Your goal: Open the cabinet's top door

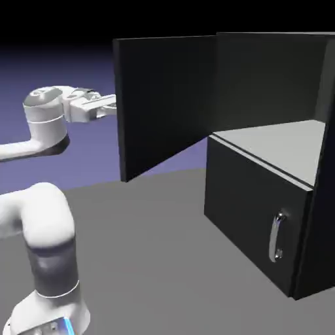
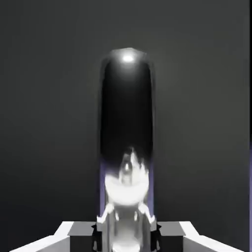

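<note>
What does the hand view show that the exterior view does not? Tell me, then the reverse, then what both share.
Only the hand view: the shiny handle between the fingers.

Only the exterior view: the shelf, the lower door with its own handle, and the robot's base.

Both: the open top door's dark panel and part of the robot's hand.

Top door (image 1: 167,105): handle side turned away, hidden in the exterior view; panel overruns the hand view's edges. Gripper (image 1: 110,105): fingertips hidden behind the door's near left edge. Handle (image 2: 126,113): lower end cut off at the hand view's bottom edge, reflections blurring its outline. Cabinet (image 1: 248,212): top and right side cut off by the exterior view's right edge. Arm (image 1: 49,219): elbow stretch out of frame at left; base cropped at bottom.
</note>
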`<state>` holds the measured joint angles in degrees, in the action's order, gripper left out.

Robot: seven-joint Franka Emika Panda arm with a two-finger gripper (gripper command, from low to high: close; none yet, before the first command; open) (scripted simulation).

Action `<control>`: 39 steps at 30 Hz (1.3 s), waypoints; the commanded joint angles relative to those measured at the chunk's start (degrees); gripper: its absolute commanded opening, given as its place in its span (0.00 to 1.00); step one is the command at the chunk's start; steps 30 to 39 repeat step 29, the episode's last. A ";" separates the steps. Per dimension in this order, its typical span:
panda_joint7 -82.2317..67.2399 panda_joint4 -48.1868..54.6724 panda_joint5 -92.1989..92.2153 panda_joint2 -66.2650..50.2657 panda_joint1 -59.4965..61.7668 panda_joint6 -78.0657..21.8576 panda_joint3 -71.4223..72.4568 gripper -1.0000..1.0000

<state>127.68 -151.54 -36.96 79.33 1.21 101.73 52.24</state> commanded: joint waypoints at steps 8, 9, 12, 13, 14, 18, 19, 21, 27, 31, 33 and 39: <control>-1.28 16.65 7.71 -2.60 10.92 -16.39 10.95 0.00; -1.51 18.72 8.36 -2.76 12.43 -18.17 11.98 0.00; -2.28 24.95 10.02 -3.06 17.05 -23.28 14.76 0.00; -2.57 27.02 10.49 -3.11 18.61 -24.93 15.59 0.00; -2.87 29.10 10.93 -3.13 20.17 -26.54 16.37 0.00; -4.23 37.40 12.32 -3.02 26.44 -32.77 19.11 0.00; -4.61 39.48 12.59 -2.95 28.00 -34.28 19.70 0.00; -5.40 43.63 13.05 -2.78 31.11 -37.23 20.78 0.00; -8.12 56.09 13.78 -2.08 40.31 -45.68 23.35 0.00; -9.16 60.24 13.80 -1.82 43.31 -48.35 23.98 0.00; -9.16 60.24 13.80 -1.82 43.31 -48.35 23.98 0.00; -9.16 60.24 13.80 -1.82 43.31 -48.35 23.98 0.00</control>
